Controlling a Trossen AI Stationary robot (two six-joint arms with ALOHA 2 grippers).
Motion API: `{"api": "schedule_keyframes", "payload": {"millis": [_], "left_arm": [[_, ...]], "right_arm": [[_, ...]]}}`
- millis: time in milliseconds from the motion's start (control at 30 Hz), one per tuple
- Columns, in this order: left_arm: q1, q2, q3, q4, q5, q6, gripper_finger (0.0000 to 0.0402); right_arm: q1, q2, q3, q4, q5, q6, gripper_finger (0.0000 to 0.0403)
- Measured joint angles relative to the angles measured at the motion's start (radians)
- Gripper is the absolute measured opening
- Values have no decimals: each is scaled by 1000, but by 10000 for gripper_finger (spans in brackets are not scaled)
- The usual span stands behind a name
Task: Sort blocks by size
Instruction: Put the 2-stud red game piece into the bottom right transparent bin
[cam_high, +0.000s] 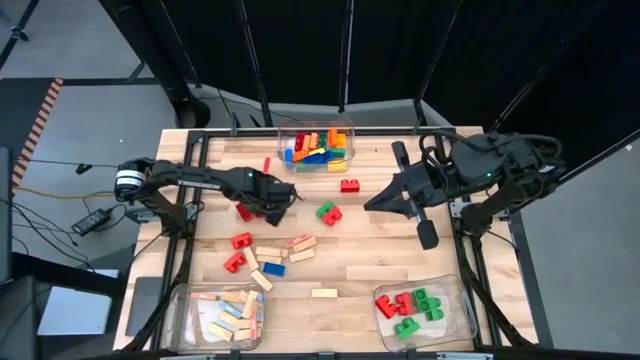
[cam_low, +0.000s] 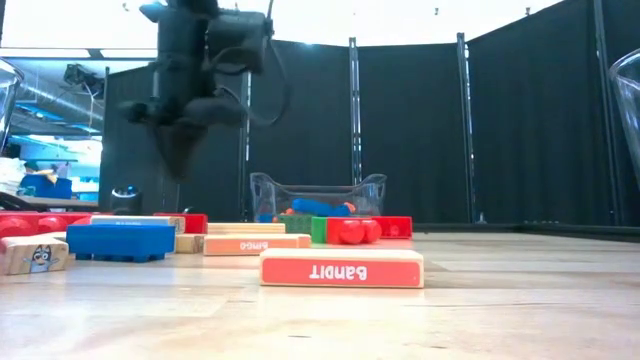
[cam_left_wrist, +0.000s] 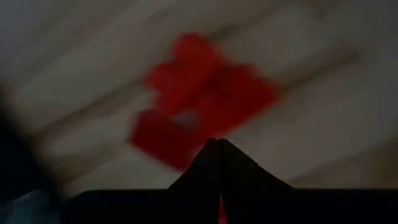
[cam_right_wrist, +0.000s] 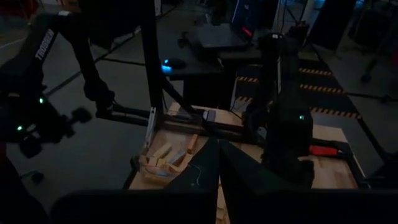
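My left gripper (cam_high: 272, 205) is shut and empty. It points down, raised above the table in the low view (cam_low: 180, 160). Its wrist view shows the shut fingertips (cam_left_wrist: 217, 144) over a blurred cluster of red blocks (cam_left_wrist: 199, 93), which also shows in the high view (cam_high: 243, 212). My right gripper (cam_high: 372, 205) is shut and empty, held above the table right of a green and red block pair (cam_high: 328, 212). Loose red (cam_high: 241, 240), blue (cam_high: 273, 268) and wooden blocks (cam_high: 302, 243) lie flat on the table's middle left.
A clear bin (cam_high: 315, 145) of mixed coloured blocks stands at the far edge. A bin (cam_high: 225, 315) of wooden bars stands near left and a bin (cam_high: 425, 310) of red and green blocks near right. A single wooden bar (cam_high: 324, 293) and a red block (cam_high: 350, 185) lie apart.
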Motion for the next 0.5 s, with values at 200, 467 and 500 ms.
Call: {"api": "schedule_keyframes", "payload": {"millis": [200,467,500], "left_arm": [[8,1,-50,-109,-97,-52,0],[50,1,-237,98,-118,-27,0],[59,1,-257,110,-112,-27,0]], "right_arm": [[0,5,0,-37,0,3,30],[4,5,0,-45,-14,3,17],[4,5,0,-46,-18,2,16]]}}
